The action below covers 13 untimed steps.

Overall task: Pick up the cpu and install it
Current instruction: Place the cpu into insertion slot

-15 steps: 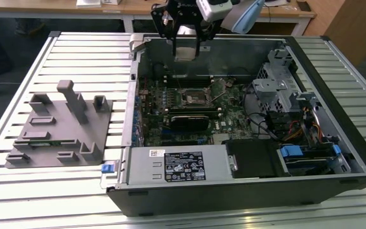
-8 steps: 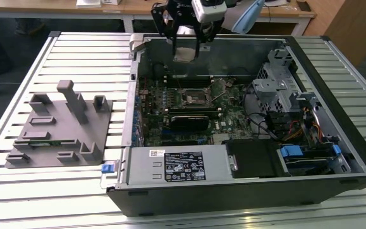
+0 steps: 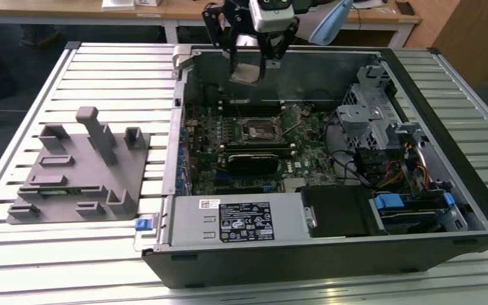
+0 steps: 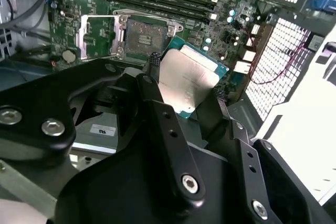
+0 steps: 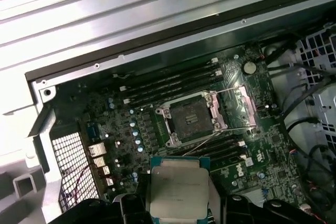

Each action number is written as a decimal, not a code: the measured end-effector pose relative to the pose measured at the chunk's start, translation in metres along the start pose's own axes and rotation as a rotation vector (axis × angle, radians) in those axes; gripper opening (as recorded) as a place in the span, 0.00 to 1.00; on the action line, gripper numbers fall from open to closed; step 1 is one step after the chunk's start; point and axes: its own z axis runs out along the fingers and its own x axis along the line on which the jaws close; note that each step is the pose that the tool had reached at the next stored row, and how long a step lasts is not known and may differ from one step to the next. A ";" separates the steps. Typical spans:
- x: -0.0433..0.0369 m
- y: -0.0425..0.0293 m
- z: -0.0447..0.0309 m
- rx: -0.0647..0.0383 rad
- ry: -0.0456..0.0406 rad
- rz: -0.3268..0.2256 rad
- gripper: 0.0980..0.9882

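Observation:
My gripper point(image 3: 250, 60) hangs above the open computer case, shut on the cpu point(image 3: 246, 73), a thin square chip with a silvery top and green edge. The cpu point(image 4: 188, 83) sits between the black fingers point(image 4: 157, 114) in the second wrist view, and the cpu point(image 5: 177, 190) is held level in the first wrist view. On the motherboard below, the black socket point(image 3: 260, 129) lies open with its metal frame swung back; the socket point(image 5: 190, 117) and the socket point(image 4: 142, 36) appear in both wrist views. The cpu is well above the socket, toward the case's far wall.
A grey plastic fixture point(image 3: 79, 175) with upright blocks lies on the slatted table at the exterior view's left. Inside the case point(image 3: 473, 210) are memory slots point(image 5: 168, 85), a drive cage point(image 3: 371, 114), cables and a power supply point(image 3: 239, 219). Desks stand behind.

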 end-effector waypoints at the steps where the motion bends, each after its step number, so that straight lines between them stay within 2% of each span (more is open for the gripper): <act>1: 0.0000 0.0000 0.0001 0.000 -0.0003 0.013 0.48; 13: 0.0000 0.0000 0.0014 0.002 -0.0039 0.166 0.48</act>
